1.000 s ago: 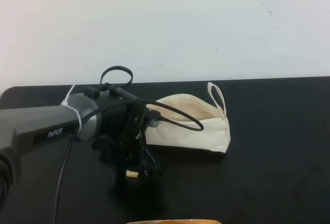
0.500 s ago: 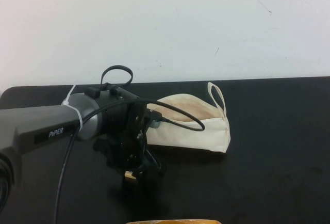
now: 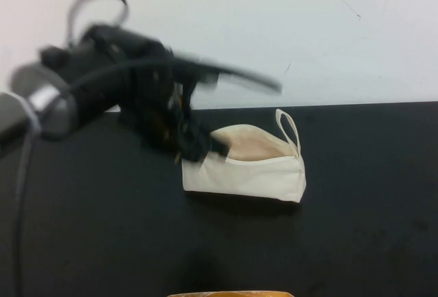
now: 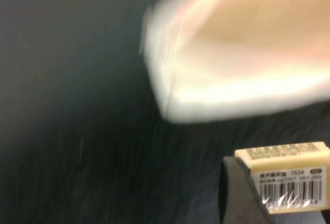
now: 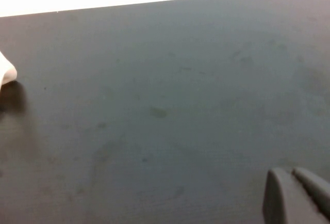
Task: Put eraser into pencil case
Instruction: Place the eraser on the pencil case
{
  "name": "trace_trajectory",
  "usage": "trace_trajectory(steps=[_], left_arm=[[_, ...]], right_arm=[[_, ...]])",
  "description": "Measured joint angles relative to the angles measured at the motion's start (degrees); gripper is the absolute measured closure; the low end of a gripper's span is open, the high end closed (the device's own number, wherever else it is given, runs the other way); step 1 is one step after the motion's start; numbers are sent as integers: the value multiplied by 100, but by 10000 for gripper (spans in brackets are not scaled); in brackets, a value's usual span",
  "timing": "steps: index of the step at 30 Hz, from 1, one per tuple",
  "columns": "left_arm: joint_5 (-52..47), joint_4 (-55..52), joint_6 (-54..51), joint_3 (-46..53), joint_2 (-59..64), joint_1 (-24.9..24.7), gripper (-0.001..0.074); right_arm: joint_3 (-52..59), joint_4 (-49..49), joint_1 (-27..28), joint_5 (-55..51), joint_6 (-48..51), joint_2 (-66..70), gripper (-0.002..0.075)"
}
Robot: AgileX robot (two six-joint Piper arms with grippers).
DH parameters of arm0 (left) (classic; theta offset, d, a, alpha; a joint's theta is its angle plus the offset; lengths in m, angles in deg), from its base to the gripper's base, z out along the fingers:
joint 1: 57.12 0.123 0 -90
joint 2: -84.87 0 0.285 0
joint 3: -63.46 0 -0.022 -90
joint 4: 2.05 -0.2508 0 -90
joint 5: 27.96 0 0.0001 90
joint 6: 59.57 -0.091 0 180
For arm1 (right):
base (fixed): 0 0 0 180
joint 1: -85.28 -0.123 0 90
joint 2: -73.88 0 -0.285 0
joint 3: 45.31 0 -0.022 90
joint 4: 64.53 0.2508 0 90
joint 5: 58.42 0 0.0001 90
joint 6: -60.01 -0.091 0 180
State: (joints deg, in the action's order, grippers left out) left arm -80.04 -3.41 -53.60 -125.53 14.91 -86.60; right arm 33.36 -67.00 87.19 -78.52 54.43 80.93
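The cream-white pencil case [image 3: 246,168] lies on the black table with its top open, showing beige lining, and its loop strap [image 3: 289,127] at the right end. My left gripper [image 3: 195,148] is raised and blurred just over the case's left end. In the left wrist view it [image 4: 283,195] is shut on the eraser [image 4: 289,175], a pale yellow block with a barcode label, held above the table just short of the case [image 4: 242,53]. The eraser cannot be made out in the high view. My right gripper [image 5: 291,172] is shut and empty, raised over bare table.
The black table [image 3: 356,228] meets a white wall behind it. A tan object [image 3: 233,294] peeks in at the front edge. A white corner [image 5: 5,72] shows at the edge of the right wrist view. The right arm is out of the high view.
My left gripper has lifted the eraser from the table in front of the case and swung up and back to the case's left end. The case has not moved.
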Motion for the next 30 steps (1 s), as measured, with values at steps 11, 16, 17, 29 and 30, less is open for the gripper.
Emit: trace_trajectory(steps=[11, 16, 17, 29, 30], left_arm=[[2336, 748, -38, -153, 354, 0, 445], [2446, 935, -147, -153, 657, 0, 445], [2458, 942, -209, -153, 695, 0, 433], [2202, 890, -469, -471, 664, -6, 318], [2095, 859, -469, -558, 624, -6, 353]], right_arm=[[0, 0, 0, 0, 0, 0, 727], [0, 0, 0, 0, 0, 0, 727], [0, 0, 0, 0, 0, 0, 727], [0, 0, 0, 0, 0, 0, 727], [0, 0, 0, 0, 0, 0, 727]])
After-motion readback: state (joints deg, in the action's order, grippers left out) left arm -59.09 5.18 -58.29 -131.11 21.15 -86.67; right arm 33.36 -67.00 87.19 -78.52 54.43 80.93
